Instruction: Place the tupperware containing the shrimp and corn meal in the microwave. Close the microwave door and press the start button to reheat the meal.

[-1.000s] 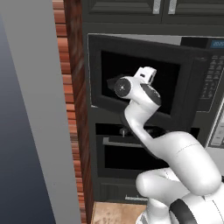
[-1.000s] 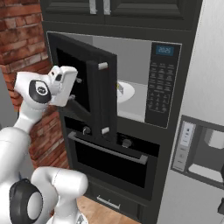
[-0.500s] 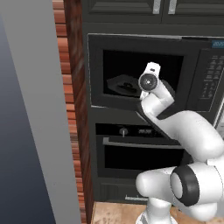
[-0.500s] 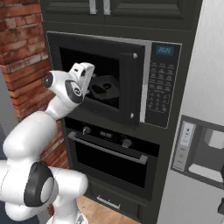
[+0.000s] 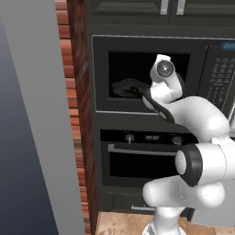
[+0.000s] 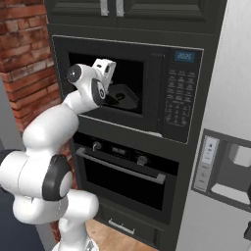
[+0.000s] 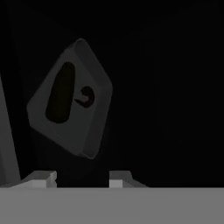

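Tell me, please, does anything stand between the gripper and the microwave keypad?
Only the door handle: this vertical bar stands out from the door front, between the gripper and the keypad. Nothing else visible is in the way.

Black microwave [image 6: 147, 88] with blue display [image 6: 185, 56], red brick wall [image 6: 24, 54], white arm [image 5: 197, 124].

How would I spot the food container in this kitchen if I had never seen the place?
Find the tall dark cabinet wall beside the red brick; its upper black box is the microwave, above an oven with knobs. Behind the microwave door window lies the tupperware, a shallow grey tray with rounded corners.
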Tool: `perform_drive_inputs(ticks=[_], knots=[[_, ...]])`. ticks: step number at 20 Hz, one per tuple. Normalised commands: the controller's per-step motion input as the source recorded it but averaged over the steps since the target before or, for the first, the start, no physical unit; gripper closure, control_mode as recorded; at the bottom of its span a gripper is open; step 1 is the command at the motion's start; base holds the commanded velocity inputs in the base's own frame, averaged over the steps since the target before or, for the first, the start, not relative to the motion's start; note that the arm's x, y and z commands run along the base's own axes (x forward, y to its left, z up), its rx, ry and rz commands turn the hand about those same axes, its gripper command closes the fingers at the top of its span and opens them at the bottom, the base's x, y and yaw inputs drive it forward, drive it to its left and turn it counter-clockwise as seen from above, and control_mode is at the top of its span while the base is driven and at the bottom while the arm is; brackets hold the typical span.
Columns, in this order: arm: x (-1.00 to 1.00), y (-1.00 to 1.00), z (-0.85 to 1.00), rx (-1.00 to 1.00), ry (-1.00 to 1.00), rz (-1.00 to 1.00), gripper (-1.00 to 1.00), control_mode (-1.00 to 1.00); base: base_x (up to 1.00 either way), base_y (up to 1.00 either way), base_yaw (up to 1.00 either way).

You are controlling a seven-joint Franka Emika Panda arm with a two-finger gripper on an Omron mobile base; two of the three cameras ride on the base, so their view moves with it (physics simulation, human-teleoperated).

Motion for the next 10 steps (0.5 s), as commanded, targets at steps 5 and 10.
perform_drive_inputs(ticks=[5,10], knots=[[0.23,-0.04,-0.02,0.0,0.01,0.06,-1.0,-1.0,0.0,0.0,0.0],[-0.91,-0.03,0.04,0.0,0.0,0.06,-1.0,-1.0,0.0,0.0,0.0]])
